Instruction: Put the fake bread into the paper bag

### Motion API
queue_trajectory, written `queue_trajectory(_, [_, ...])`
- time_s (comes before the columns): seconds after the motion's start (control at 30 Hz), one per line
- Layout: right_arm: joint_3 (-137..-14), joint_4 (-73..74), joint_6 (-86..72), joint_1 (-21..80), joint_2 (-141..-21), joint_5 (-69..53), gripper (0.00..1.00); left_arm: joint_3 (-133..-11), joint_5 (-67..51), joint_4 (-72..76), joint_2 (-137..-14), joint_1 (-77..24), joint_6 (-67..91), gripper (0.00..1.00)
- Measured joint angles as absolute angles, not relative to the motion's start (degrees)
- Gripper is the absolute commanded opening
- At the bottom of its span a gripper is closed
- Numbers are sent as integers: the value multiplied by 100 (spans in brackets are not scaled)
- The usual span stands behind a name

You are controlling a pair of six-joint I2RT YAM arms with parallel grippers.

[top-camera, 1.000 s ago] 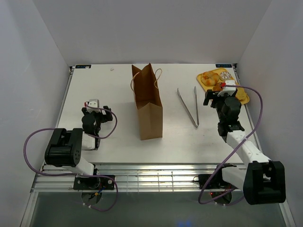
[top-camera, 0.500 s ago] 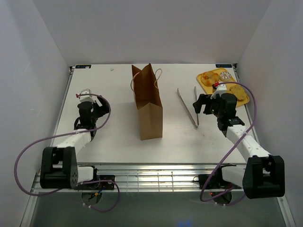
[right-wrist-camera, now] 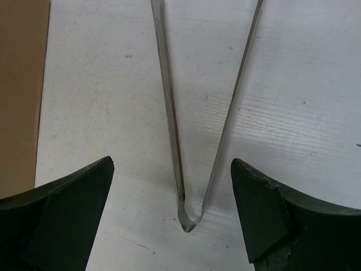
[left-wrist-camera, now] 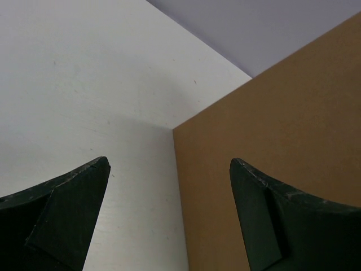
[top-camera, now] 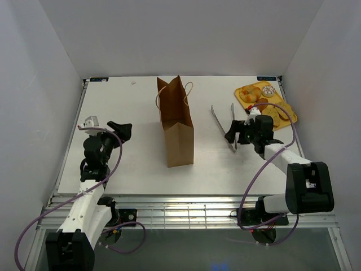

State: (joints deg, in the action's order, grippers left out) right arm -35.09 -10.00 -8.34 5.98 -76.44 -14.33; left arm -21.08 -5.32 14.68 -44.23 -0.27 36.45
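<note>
The tall brown paper bag (top-camera: 176, 125) stands upright mid-table, handles up; its side fills the right of the left wrist view (left-wrist-camera: 271, 152). The fake bread (top-camera: 251, 94), rolls, slices and an iced donut, lies on the yellow tray (top-camera: 242, 97) at the far right. My left gripper (top-camera: 120, 127) is open and empty, left of the bag and pointing at it. My right gripper (top-camera: 231, 134) is open and empty, low over the hinge end of the metal tongs (right-wrist-camera: 189, 220), its fingers either side of them.
The metal tongs (top-camera: 224, 127) lie on the table between bag and tray, hinge toward the near side. White walls enclose the table on three sides. Purple cables loop off both arms.
My right gripper has swung left from the tray down to the tongs. My left arm has stretched up and turned its gripper toward the bag.
</note>
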Motion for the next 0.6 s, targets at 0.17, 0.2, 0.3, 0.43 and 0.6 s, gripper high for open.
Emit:
queue_trajectory(0.17, [-3588,-985,-742,598,-8232,-1562,90,-2169,-947,939,-4309,-27,3833,98])
queue_trajectory(0.2, [-3642,-978,-727,598,-8344,-1566,90,-2237,-917,757,-4276,-27,3896,98])
queue_trajectory(0.3, [-3828,-996,-685,620,-8621,-1566,90,-2453,-827,427,-4294,-27,4058,98])
queue_trajectory(0.43, [-3990,-1052,-585,764,-8812,-1374,90,-2602,-816,172,-4506,-27,4187,98])
queue_trajectory(0.6, [-4265,-1059,-427,1170,-9067,-801,96,-2598,-1151,132,-4705,-27,4237,98])
